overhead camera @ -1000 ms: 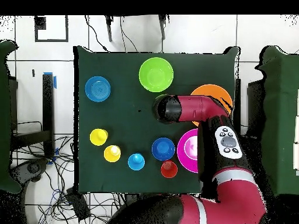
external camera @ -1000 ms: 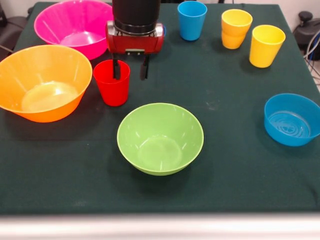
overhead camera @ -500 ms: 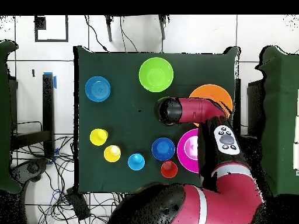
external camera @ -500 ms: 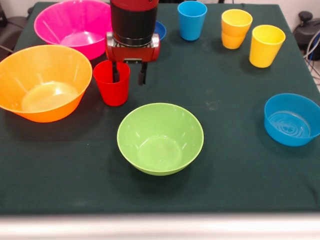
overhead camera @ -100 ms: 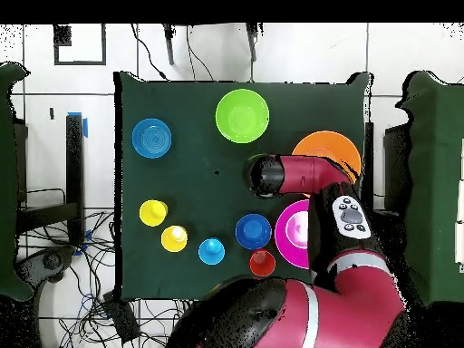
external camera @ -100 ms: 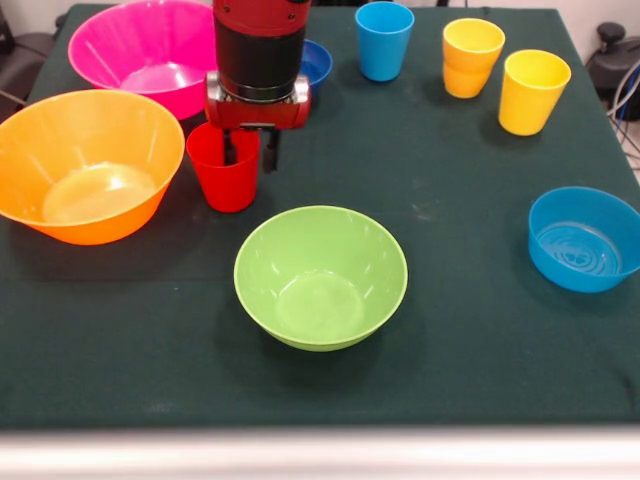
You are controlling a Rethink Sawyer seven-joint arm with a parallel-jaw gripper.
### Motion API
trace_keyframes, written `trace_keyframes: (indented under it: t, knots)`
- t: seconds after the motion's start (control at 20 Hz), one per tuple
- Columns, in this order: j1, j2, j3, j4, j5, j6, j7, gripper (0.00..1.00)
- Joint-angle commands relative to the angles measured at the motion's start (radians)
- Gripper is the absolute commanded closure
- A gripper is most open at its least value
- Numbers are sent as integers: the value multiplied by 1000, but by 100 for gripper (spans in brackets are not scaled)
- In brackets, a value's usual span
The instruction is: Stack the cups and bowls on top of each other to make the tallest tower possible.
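Observation:
The red cup [external camera @ -100 ms: 225, 182] stands upright between the yellow-orange bowl [external camera @ -100 ms: 85, 165] and the green bowl [external camera @ -100 ms: 320, 275]. My gripper [external camera @ -100 ms: 249, 152] hangs straight down over the cup's right rim. One finger is inside the cup and the other just outside its wall, still open with a gap. In the overhead view the arm's black end [overhead camera @ -100 ms: 263, 175] covers that cup. The pink bowl [external camera @ -100 ms: 140, 45] and the dark blue bowl [external camera @ -100 ms: 318, 62] lie behind the arm. A light blue cup and two yellow cups [external camera @ -100 ms: 533, 92] stand along the far edge.
A light blue bowl [external camera @ -100 ms: 585, 238] sits alone at the right side. In the overhead view a small red round piece [overhead camera @ -100 ms: 262, 263] shows beside the dark blue bowl [overhead camera @ -100 ms: 254, 231]. Every piece stands separately on the dark green cloth [external camera @ -100 ms: 470, 330].
The gripper has shifted slightly left and its outer finger has drawn in toward the red cup's wall. The cup has not moved.

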Motion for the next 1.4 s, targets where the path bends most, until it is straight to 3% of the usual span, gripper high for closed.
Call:
trace_keyframes:
  t: [0.05, 0.55, 0.9, 1.4]
  knots:
    - [24, 21, 25, -45, -33, 7, 25, 100]
    - [26, 10, 31, -58, -22, 37, 11, 100]
    - [42, -93, 31, -20, 5, 120, -1, 100]
    - [73, -131, 48, -53, 45, 195, 30, 100]
